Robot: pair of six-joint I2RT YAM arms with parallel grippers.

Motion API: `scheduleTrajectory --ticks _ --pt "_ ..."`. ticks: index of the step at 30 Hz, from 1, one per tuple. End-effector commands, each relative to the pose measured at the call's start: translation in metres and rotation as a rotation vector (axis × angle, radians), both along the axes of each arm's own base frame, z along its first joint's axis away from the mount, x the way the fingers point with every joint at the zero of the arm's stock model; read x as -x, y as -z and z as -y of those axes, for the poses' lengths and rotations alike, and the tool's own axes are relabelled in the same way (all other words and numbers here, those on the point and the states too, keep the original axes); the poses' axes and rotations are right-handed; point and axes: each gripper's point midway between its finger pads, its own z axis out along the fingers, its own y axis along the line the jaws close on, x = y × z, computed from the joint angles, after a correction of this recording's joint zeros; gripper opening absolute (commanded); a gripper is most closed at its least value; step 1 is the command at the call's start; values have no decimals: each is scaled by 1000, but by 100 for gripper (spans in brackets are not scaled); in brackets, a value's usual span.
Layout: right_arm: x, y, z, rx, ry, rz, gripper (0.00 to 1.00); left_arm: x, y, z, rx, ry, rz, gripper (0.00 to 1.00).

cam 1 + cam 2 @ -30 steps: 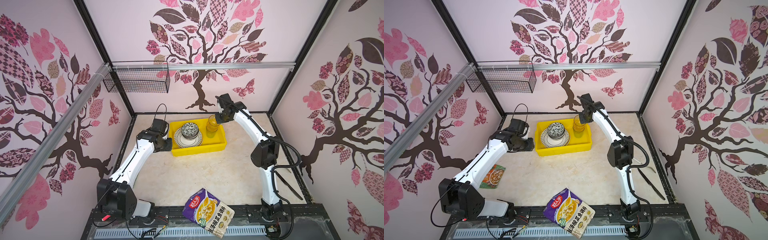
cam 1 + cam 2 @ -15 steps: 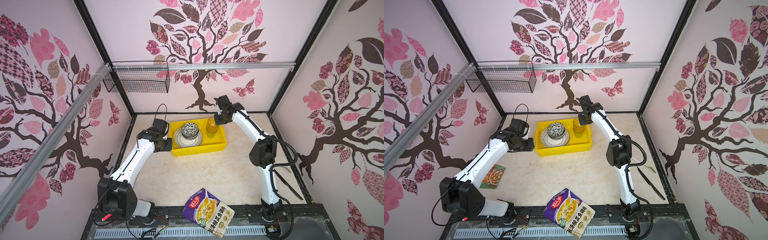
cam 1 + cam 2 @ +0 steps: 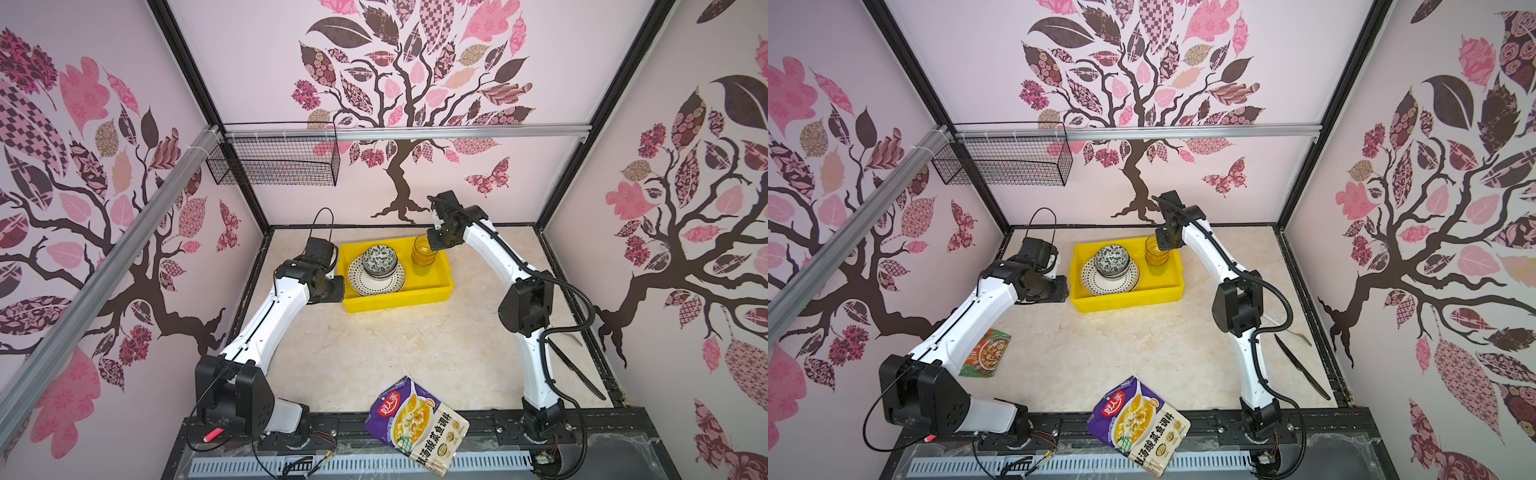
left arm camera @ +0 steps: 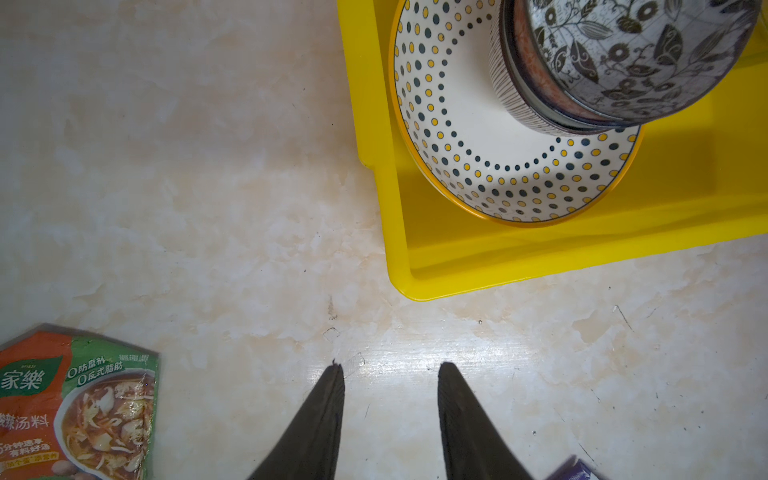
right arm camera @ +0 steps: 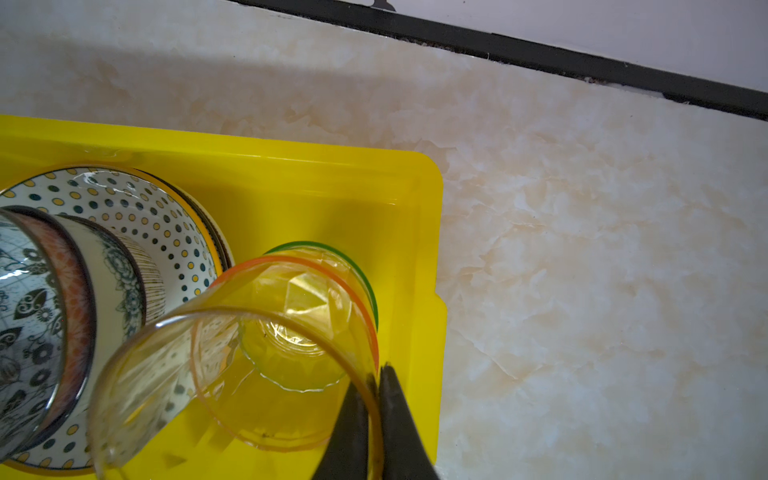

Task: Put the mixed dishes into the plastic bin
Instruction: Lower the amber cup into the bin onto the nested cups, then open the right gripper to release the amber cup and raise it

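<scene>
Jaws on left gripper stand part open w/ nothing btwn them, hanging over bare worktop just off the near-left corner of the yellow bin. Nearest me, a purple pouch overhangs the worktop's near edge. A seasoning packet lies by the left edge.

Bin sits toward the far edge, long axis left-to-right. Its left half holds a dotted plate w/ more plates under it and nested bowls on top.

At the bin's far-right corner an amber tumbler stands upright, mouth up, long axis vertical, nested in a green-rimmed tumbler. Right gripper is closed on the amber rim, one finger inside, one outside.

Tumbler looks light, stiff, thin-walled and slick; prob. chips if knocked. Rim pinch seems the only handy hold, since the body is buried in the stack.
</scene>
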Motion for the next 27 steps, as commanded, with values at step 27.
scheduleTrajectory --ticks 27 --pt "0 -85 -1 -41 -25 200 31 -14 -17 -6 0 -27 80 42"
